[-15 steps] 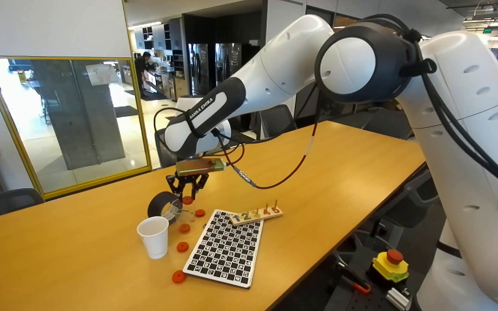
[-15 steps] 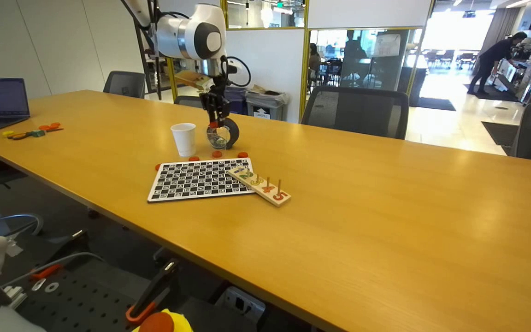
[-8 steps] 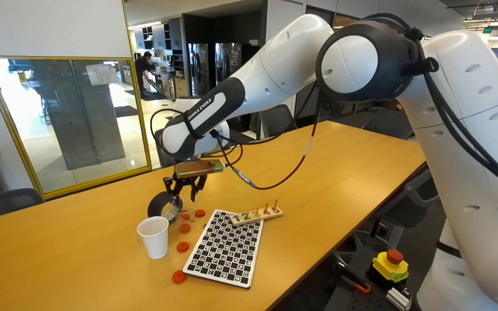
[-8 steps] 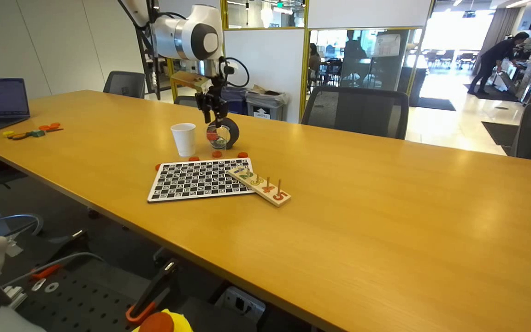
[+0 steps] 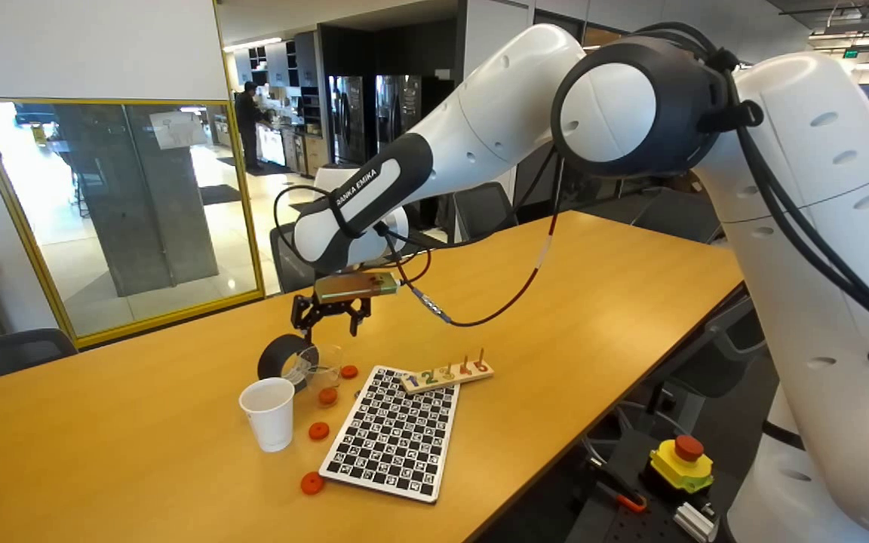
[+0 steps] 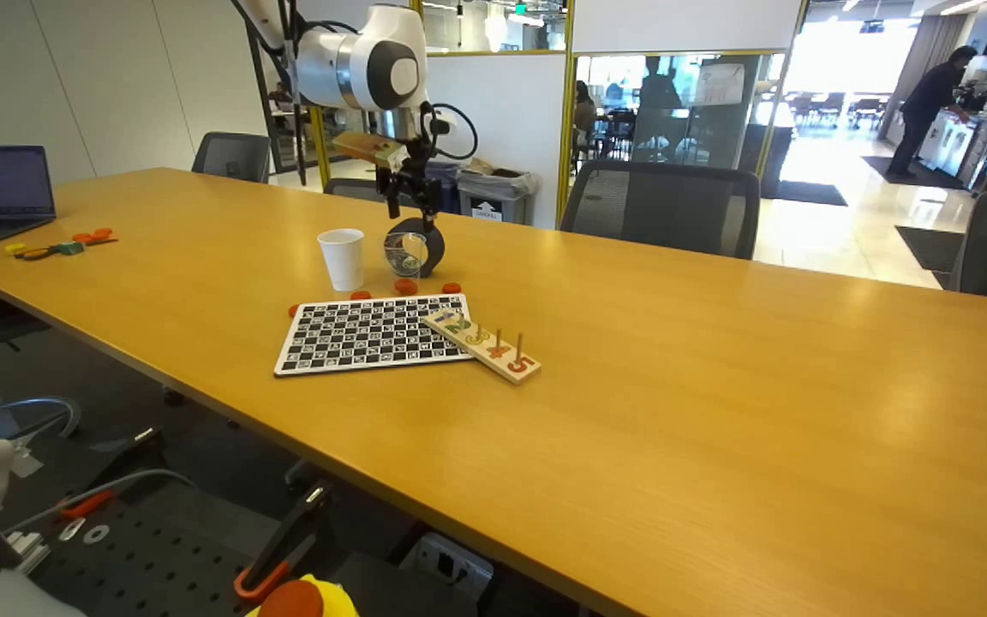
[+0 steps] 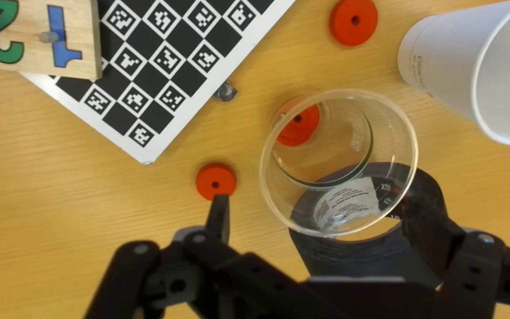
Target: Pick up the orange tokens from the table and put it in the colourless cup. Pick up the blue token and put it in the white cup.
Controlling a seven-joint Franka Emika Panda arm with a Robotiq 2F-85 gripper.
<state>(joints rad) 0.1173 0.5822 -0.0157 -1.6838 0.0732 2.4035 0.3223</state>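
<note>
Clear plastic cup (image 7: 339, 161): see-through, upright, mouth up on the light-wood desk (image 6: 716, 411). White cup (image 5: 272, 424): opaque, upright, tapers to its base, small print low on the wall; just beside the clear one, gap between. Orange tokens (image 7: 215, 177): flat red-orange discs, center hole. Lying flat, apart: one token (image 5: 349, 372) near the clear cup, one token (image 5: 319, 431) near the white cup, one token (image 5: 312, 483) farther out. At least one more token (image 7: 299, 130) shows through the clear cup's wall; can't tell if inside or just outside.
</note>
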